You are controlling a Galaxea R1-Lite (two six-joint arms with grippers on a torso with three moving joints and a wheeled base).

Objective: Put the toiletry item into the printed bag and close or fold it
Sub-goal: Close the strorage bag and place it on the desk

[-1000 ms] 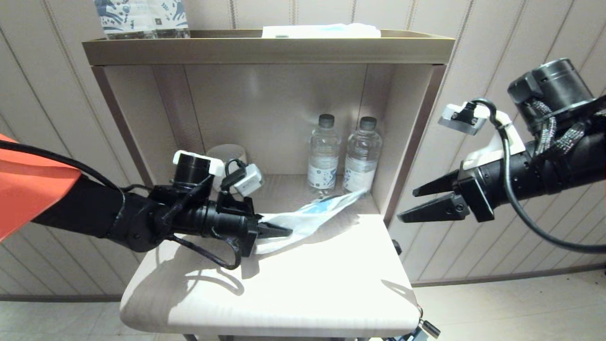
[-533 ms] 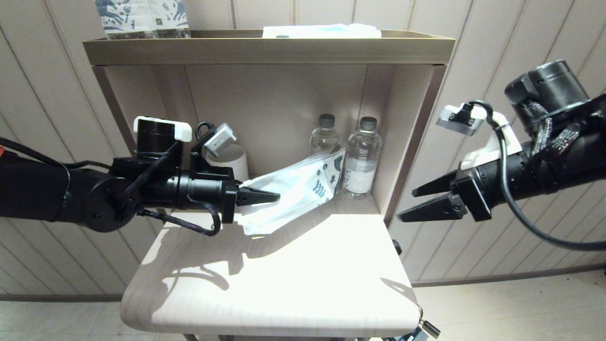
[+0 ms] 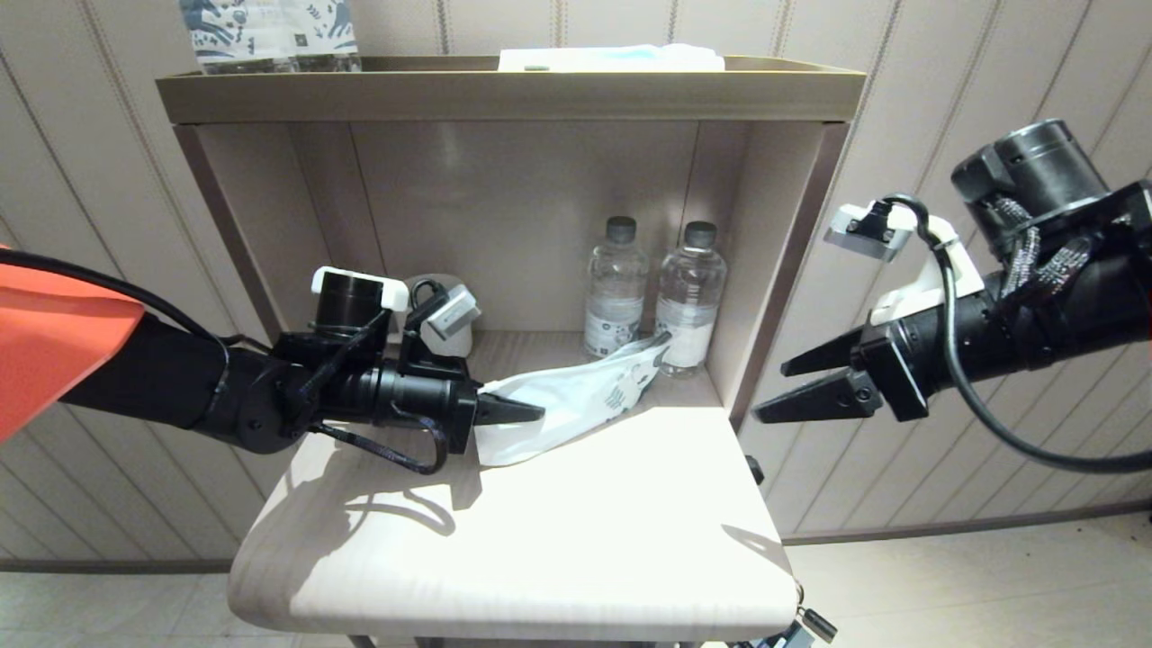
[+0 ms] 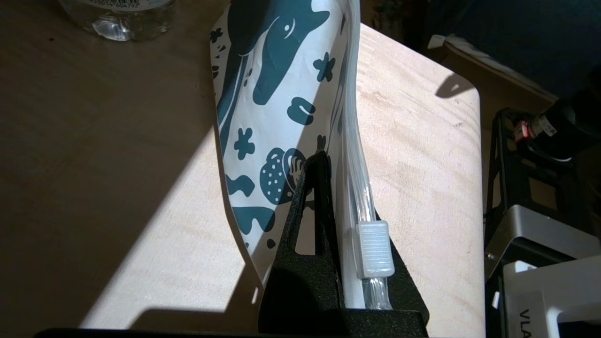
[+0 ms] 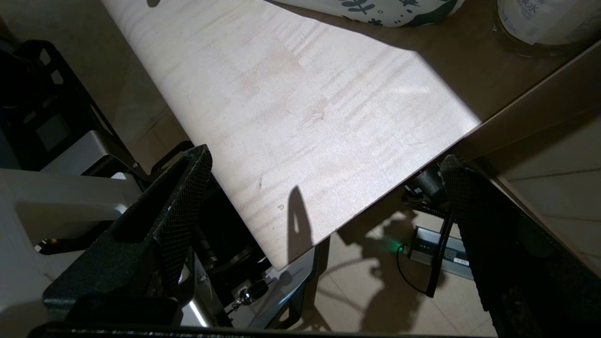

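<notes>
Lowered since half a second ago, the left gripper [image 3: 531, 413] has its fingers clamped on the printed bag [image 3: 576, 405] beside its zip slider [image 4: 374, 249], the bag slanting over the tabletop [image 3: 558, 540] toward two water bottles [image 3: 652, 292]. Right gripper [image 3: 792, 387] hovers at the right, fingers apart.

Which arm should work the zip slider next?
Right. The left gripper is shut on the printed bag beside the zip slider; the right gripper hangs open and free off the table's right edge.
</notes>
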